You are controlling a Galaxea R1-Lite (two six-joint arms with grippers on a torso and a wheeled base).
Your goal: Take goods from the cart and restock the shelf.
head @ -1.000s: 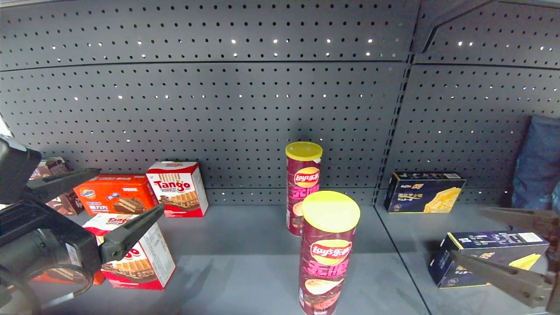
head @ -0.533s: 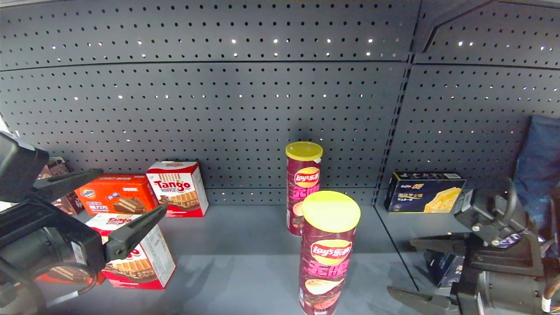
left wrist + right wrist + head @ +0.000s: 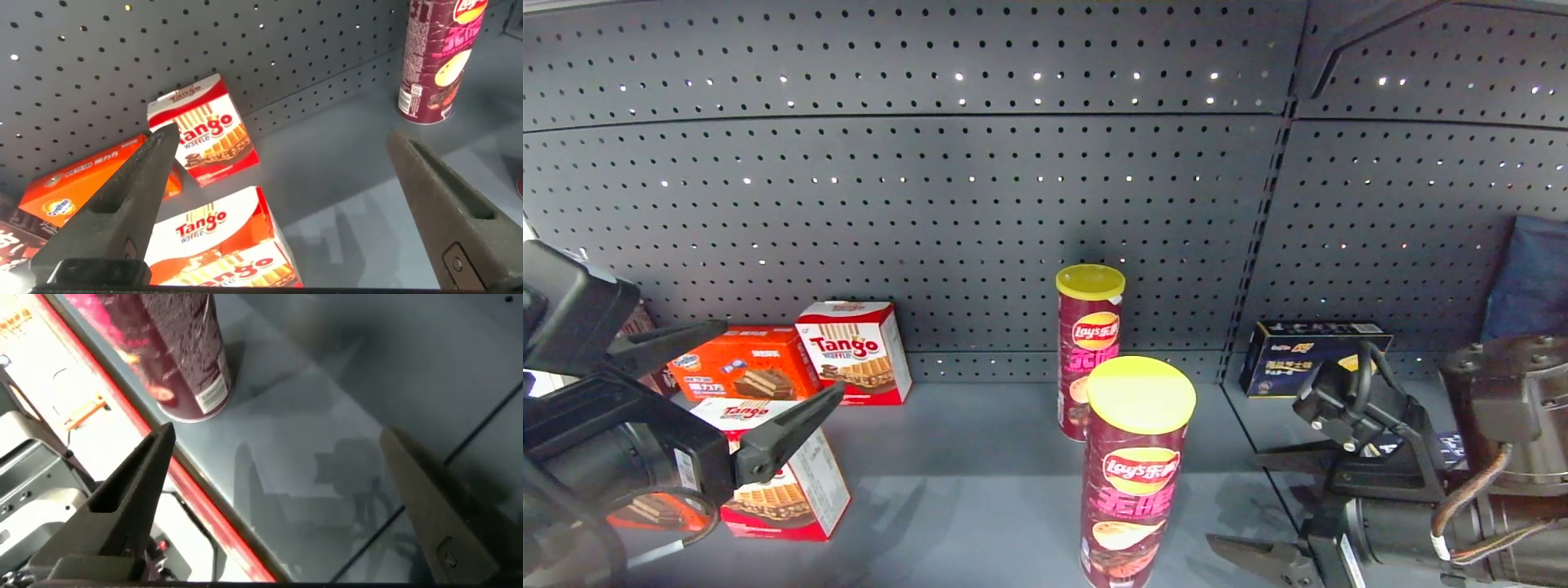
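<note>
- dark grey pegboard back panel (image 3: 980, 204), light poking through some of the holes
- two maroon chip cans with yellow lids, both upright: rear can (image 3: 1089, 351) close to the panel, front can (image 3: 1135, 482) right in front of it
- red-and-white wafer box (image 3: 856, 351) standing against the panel, orange box (image 3: 739, 363) just beside it, second wafer box (image 3: 796, 482) further forward
- navy box (image 3: 1307, 355) at the back on the right, blue bag (image 3: 1527, 278) at the far right

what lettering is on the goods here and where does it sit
Back wafer box: big red logo word on its front.
Front wafer box: same logo on front, side print too small to read.
Orange box: white lettering, too small to read.
Front chip can: round logo badge, pink characters below.
Dark blue box: pale characters, too small to read.
</note>
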